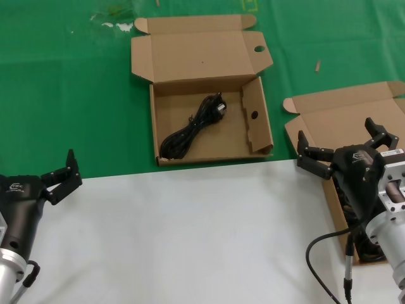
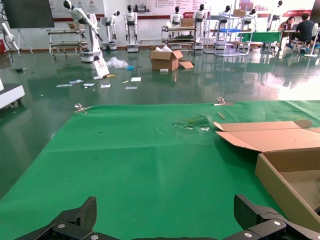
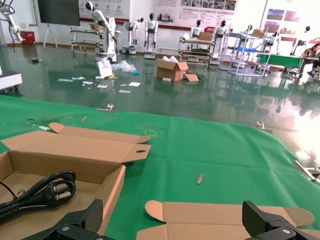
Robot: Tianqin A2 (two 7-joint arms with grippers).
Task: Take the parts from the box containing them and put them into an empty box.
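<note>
We see a green cloth [image 2: 130,160] on the table, with a white sheet [image 1: 177,234] over its near part. Past the table is a shiny green floor [image 2: 150,75] with papers [image 2: 102,85] lying about and an open carton [image 2: 167,59]. Far back, white robots [image 2: 131,22] stand by metal racks [image 2: 182,35]. A dark screen [image 3: 57,11] stands on a tripod.

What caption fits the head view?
Open right gripper over the source box; one power cord in the holed box.
</note>
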